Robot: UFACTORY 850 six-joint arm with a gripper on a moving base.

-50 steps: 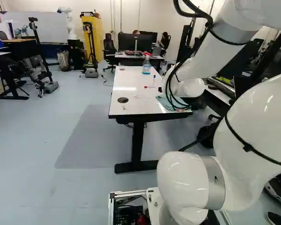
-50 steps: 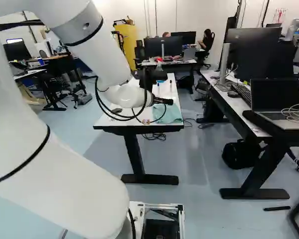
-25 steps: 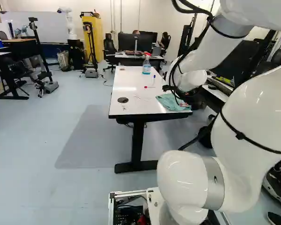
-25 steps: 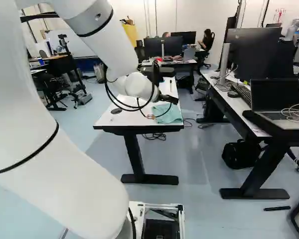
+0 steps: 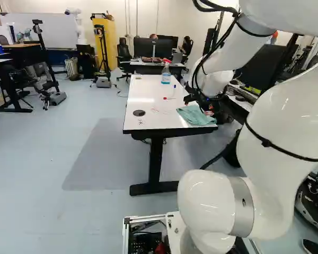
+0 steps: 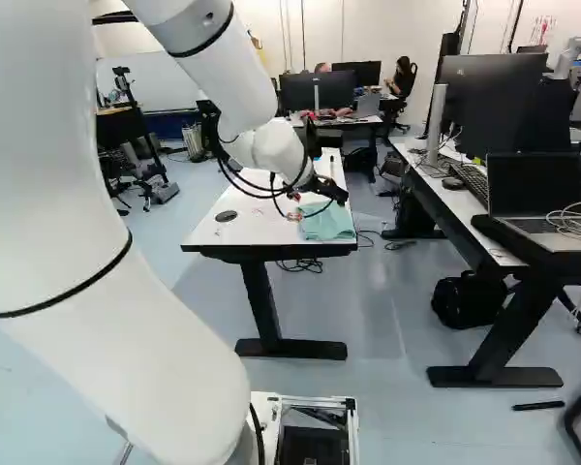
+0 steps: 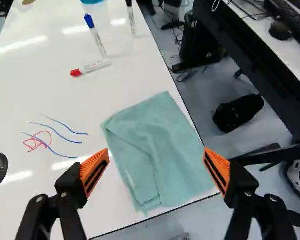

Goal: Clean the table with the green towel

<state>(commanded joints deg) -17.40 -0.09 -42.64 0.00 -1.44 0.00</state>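
Arm (image 5: 289, 135) has shifted vs 0.5 s ago: in R base view its wrist end went up & right in frame, prob. reaching further ahead. Base hasn't moved; table (image 5: 148, 98) sits same spot, just above centre of L base view. Pincer (image 7: 156, 152) shows more now in L base view, right of centre, by the towel. It's wide, nothing held; in wrist view the towel (image 7: 152, 132) lies ahead of & btwn the spread fingers, a bit crumpled, on table's near R corner in both base views, unshifted. Means: lining up for pickup, wiping not begun; next prob. lower w/ pincer wide, then close on a fold. Risk: grabbing only a thin layer, or tipping cloth off the edge. Spray bottle (image 5: 166, 75) upper middle of L base view, upright, well clear. Red-capped marker (image 7: 90, 68) & blue-capped marker (image 7: 96, 37) lie beyond towel, prob. need dodging. Red scribble (image 7: 50, 136) & blue lines (image 7: 65, 124) beside towel remain to wipe.
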